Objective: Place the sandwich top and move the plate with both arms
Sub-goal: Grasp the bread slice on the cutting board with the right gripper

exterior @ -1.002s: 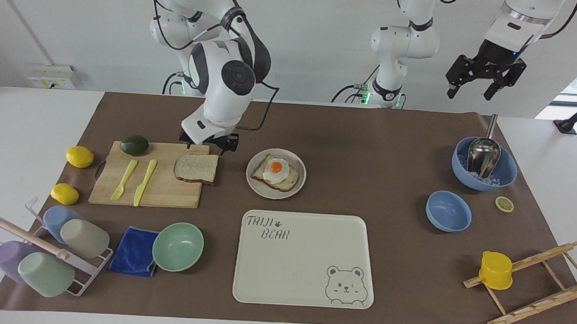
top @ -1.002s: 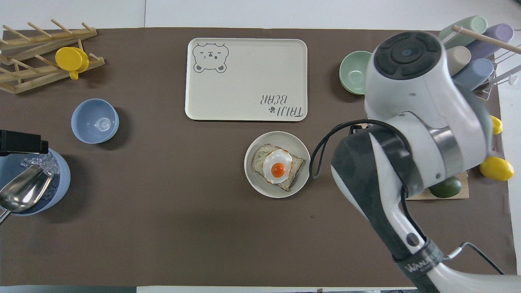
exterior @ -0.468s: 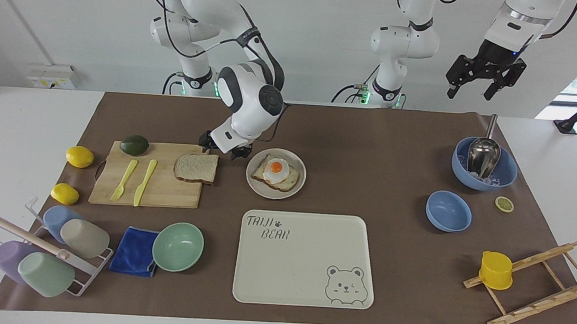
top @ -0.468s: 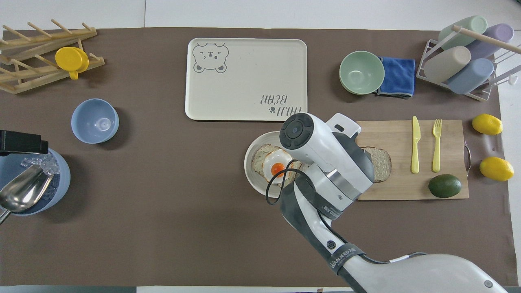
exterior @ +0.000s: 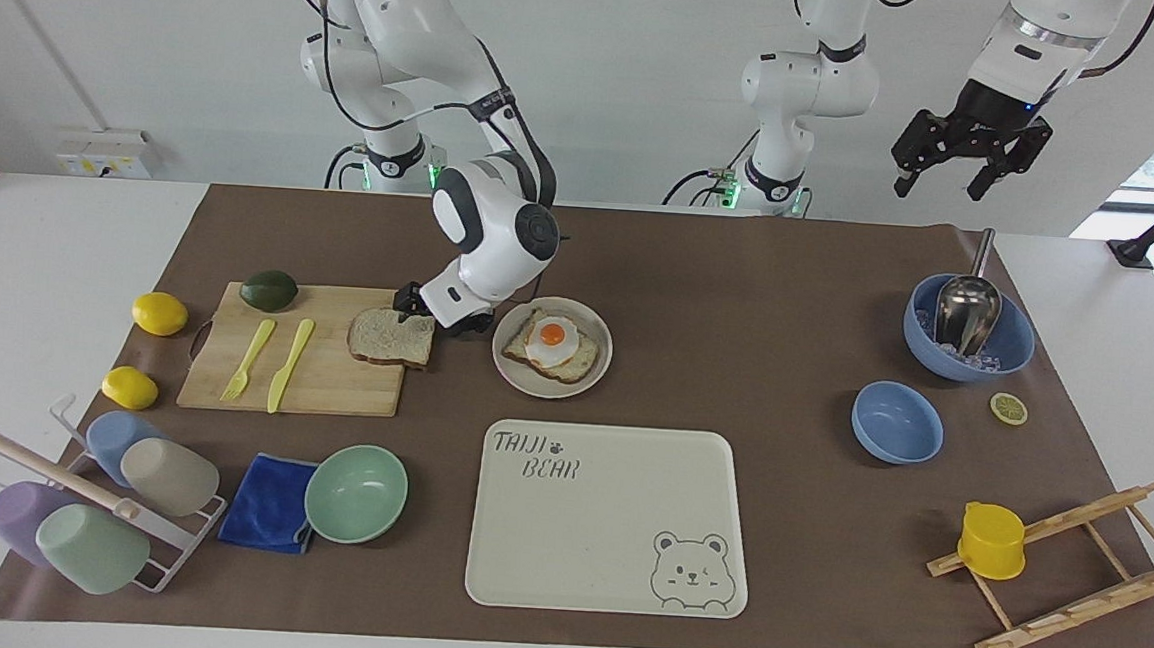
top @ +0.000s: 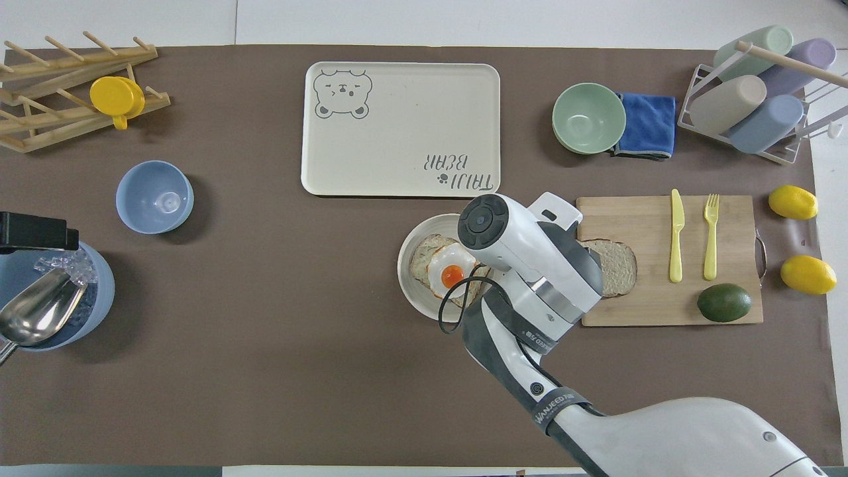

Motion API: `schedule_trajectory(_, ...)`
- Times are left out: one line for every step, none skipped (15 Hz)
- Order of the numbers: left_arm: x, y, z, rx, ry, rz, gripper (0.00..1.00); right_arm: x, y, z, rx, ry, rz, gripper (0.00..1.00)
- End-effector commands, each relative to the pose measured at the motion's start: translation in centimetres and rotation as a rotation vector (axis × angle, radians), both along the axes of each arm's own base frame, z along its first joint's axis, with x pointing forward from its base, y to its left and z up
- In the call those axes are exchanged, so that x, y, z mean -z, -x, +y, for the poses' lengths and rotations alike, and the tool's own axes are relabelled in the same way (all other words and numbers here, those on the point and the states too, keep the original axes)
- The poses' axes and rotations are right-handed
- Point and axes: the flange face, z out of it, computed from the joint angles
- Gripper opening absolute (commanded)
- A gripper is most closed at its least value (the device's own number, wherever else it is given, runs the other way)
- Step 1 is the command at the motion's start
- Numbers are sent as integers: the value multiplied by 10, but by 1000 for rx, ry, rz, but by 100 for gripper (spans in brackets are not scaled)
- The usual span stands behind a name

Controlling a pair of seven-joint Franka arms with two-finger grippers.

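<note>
The fingers of the right gripper (exterior: 442,313) are spread wide and set low at the corner of the bread slice (exterior: 393,337) nearest the robots; nothing is held between them, and contact with the crust cannot be made out. In the overhead view the gripper is hidden under its own wrist.

The bread slice lies flat on the cutting board (exterior: 323,379), at the board's end toward the plate (exterior: 524,379). From the slice, the plate is found at about three o'clock in the facing view, just beside the board, resting on the brown mat. A toasted slice with a fried egg (exterior: 552,337) is carried on the plate. A yellow knife (exterior: 290,364), a yellow fork (exterior: 248,359) and an avocado (exterior: 269,290) are also seen on the board.

From the plate, the cream tray (exterior: 615,527) is found at six o'clock in the facing view.

The left gripper (exterior: 954,183) is held high above the table's edge, over the blue bowl with the scoop (exterior: 967,333), its fingers apart and empty; the left arm waits.
</note>
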Motion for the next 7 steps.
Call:
schedule_trajectory(-4,6,2,4,8,1,100,1,0,-18,5,4,-39,100)
schedule_trajectory(-4,6,3,1,10,2,100,2,-2,-21,8,1,-42,100)
schedule_trajectory(-4,6,2,4,8,3,100,1,-5,-26,18,-3,-45,100)
schedule_trajectory(-4,6,2,4,8,1,100,2,-5,-26,17,-4,-44,100)
schedule_trajectory(-4,6,3,2,8,1,100,6,-2,-27,17,-3,-38,100)
schedule_trajectory(-4,6,3,1,8,3,100,8,0,-27,13,-6,-39,100)
schedule_trajectory(-4,6,3,1,8,4,100,11,1,-28,14,-5,-34,100)
